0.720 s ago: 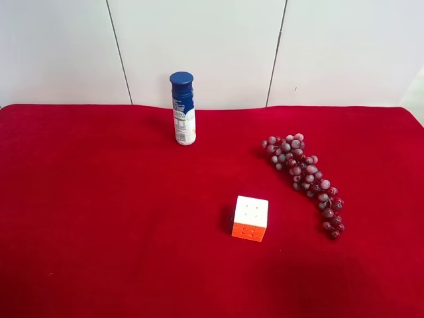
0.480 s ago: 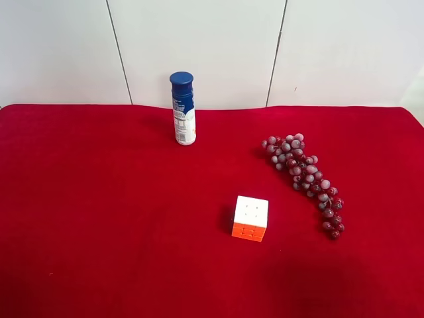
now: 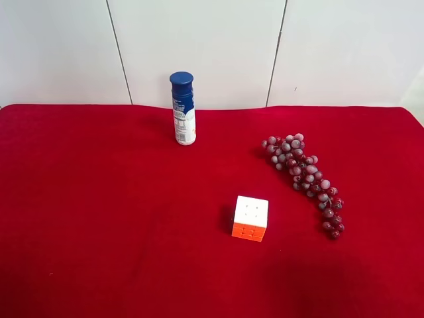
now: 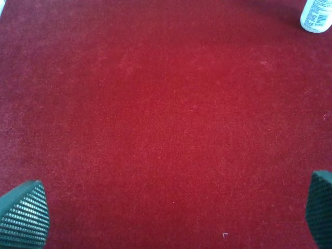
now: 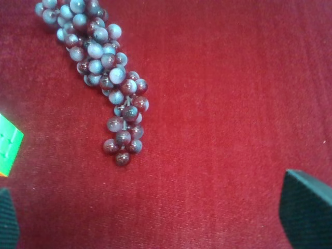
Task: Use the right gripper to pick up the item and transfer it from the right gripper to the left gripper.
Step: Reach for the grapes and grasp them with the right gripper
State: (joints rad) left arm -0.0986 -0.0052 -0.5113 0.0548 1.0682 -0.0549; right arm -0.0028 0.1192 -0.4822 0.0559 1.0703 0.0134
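Note:
The item, a long bunch of dark red-purple frosty grapes (image 3: 304,179), lies on the red cloth at the exterior high view's right; it also shows in the right wrist view (image 5: 101,72). My right gripper (image 5: 155,220) is open and empty, its fingertips (image 5: 306,207) wide apart above the cloth, a short way from the narrow end of the bunch. My left gripper (image 4: 171,212) is open and empty over bare red cloth, with one fingertip (image 4: 23,212) in each lower corner. Neither arm shows in the exterior high view.
A white-and-orange puzzle cube (image 3: 251,218) sits beside the grapes toward the middle; its corner shows in the right wrist view (image 5: 8,145). A blue-capped white bottle (image 3: 183,108) stands at the back, its base in the left wrist view (image 4: 316,14). A white wall is behind.

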